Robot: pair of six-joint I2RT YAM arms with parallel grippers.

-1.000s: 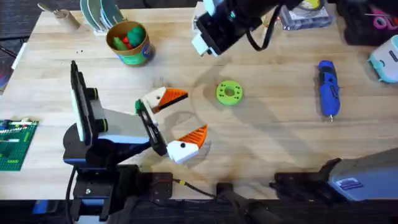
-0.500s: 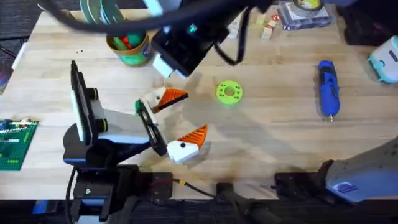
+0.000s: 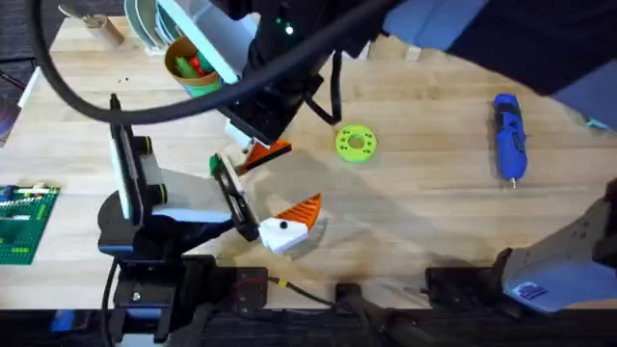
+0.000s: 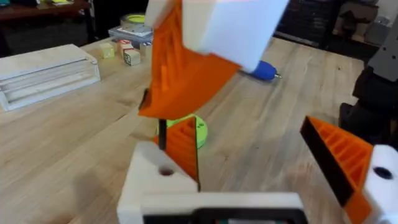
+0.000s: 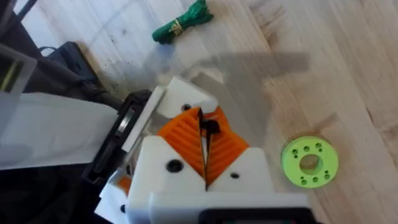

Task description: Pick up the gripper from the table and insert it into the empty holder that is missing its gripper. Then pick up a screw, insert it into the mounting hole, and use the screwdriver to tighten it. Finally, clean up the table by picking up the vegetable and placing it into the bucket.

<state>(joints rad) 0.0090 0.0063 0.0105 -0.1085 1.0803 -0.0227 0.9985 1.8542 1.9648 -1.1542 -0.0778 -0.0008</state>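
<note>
The orange gripper tip (image 3: pixel 275 150) sits in its holder (image 3: pixel 236 154), at 9 o'clock from the green disc (image 3: pixel 355 144). The right arm has swung in from 12 o'clock. Its jaws pinch a screw (image 5: pixel 203 134) just above the mounting hole (image 4: pixel 166 170), so insertion looks next. The left jaws stand wide open.

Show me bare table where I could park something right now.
Free: the wood between the green disc and the screwdriver, and the stretch in front of them toward the near edge. Crowded: the left side, where the bucket, the right gripper and the left gripper bunch together.
</note>
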